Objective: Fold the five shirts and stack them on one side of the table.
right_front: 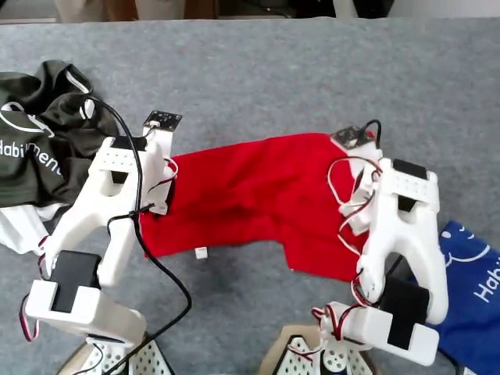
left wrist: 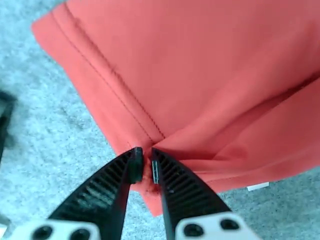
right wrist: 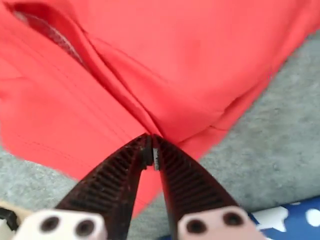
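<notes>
Three shirts lie on the gray surface: one dark green shirt at left, one red shirt in the middle, one blue shirt at right. The left hand is clamped on the red shirt's left edge, the right hand on its right edge.

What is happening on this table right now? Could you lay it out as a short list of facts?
Surface: grey table
Middle: red shirt, spread across the table, creased, folded in half lengthwise
Left gripper: shut on the red shirt's edge, by the stitched hem
Right gripper: shut on a fold at the shirt's other end
Far left: dark green shirt, bunched up, with white cloth at its near edge
Near right: blue shirt, beside the right arm
</notes>
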